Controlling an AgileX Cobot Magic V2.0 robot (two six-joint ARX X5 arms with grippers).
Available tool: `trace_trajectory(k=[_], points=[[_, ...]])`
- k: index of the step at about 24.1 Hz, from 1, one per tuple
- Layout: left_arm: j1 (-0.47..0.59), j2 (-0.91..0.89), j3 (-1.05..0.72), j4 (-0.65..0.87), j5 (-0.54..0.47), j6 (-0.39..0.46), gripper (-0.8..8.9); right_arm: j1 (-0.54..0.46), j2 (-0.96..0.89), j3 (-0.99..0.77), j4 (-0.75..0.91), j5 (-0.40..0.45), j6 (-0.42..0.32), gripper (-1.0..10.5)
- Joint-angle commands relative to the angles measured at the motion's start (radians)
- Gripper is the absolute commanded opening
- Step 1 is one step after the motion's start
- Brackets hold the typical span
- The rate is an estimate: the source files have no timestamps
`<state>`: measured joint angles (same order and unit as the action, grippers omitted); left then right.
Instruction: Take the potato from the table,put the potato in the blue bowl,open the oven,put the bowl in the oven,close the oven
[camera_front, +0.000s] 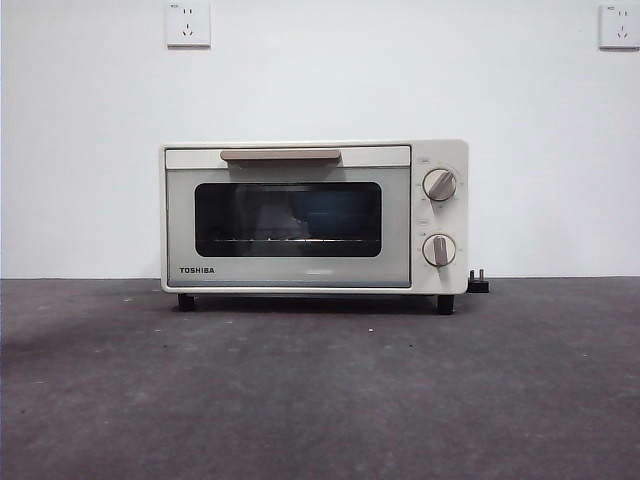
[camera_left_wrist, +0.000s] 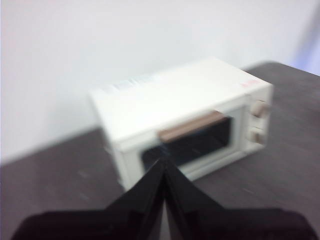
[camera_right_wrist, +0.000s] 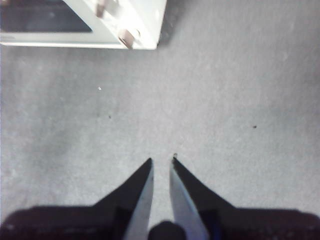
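Oven (camera_front: 314, 217) door sits shut with something blue dimly behind its glass, so we judge the task finished. Left claw (camera_left_wrist: 164, 167) is pressed together; right claw (camera_right_wrist: 161, 162), slightly apart, holds nothing above the bare table (camera_right_wrist: 225, 125).

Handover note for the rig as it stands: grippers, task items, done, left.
Left gripper: shut, empty, raised, facing the oven.
Right gripper: jaws a sliver apart, empty, over bare table in front of the oven's knob side.
Oven: door closed, standing at the back of the table. A blue shape shows through the window, likely the blue bowl; potato not visible.
Done: apparently every step.
Left: confirm the contents.
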<state>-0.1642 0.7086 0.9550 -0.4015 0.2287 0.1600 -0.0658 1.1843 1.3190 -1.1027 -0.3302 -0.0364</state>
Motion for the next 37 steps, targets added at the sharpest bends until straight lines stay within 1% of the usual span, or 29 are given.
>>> trace_trajectory(k=[1,3,5,7,9,12,16,19,22,26,29,31,33,37], points=[[0.058,-0.122,-0.287,0.24,-0.035,0.057,-0.04,0.001,0.028,-0.01,0.005,-0.002,0.007,0.6],[0.092,-0.218,-0.447,0.333,-0.058,0.04,-0.04,0.001,0.045,-0.01,0.007,-0.002,0.007,0.6],[0.116,-0.299,-0.566,0.373,-0.078,0.008,-0.04,0.001,0.059,-0.01,0.008,-0.002,0.007,0.6],[0.14,-0.388,-0.679,0.384,-0.124,-0.027,-0.04,0.001,0.072,-0.01,0.008,-0.002,0.007,0.6],[0.154,-0.459,-0.758,0.38,-0.163,-0.041,-0.04,0.001,0.08,-0.01,0.009,-0.002,0.007,0.6],[0.158,-0.547,-0.839,0.369,-0.169,-0.066,-0.04,0.001,0.083,-0.01,0.015,0.003,0.007,0.6],[0.159,-0.616,-0.9,0.364,-0.17,-0.089,-0.04,0.001,0.083,-0.01,0.053,0.033,0.007,0.6],[0.159,-0.665,-0.94,0.364,-0.171,-0.131,-0.04,0.001,0.083,-0.01,0.098,0.05,0.007,0.6],[0.159,-0.706,-0.948,0.313,-0.17,-0.142,-0.04,0.001,0.083,-0.01,0.155,0.05,0.007,0.6],[0.159,-0.705,-0.948,0.286,-0.181,-0.142,-0.04,0.001,0.083,-0.01,0.246,0.05,0.007,0.6],[0.159,-0.705,-0.948,0.228,-0.182,-0.147,-0.04,0.001,0.083,-0.01,0.315,0.05,0.007,0.6],[0.16,-0.705,-0.948,0.231,-0.18,-0.156,-0.04,0.001,0.083,-0.01,0.356,0.05,0.007,0.6],[0.16,-0.705,-0.948,0.234,-0.176,-0.191,-0.04,0.001,0.083,-0.01,0.388,0.05,0.007,0.6],[0.16,-0.705,-0.948,0.237,-0.174,-0.195,-0.04,0.001,0.083,-0.01,0.432,0.05,0.007,0.6]])
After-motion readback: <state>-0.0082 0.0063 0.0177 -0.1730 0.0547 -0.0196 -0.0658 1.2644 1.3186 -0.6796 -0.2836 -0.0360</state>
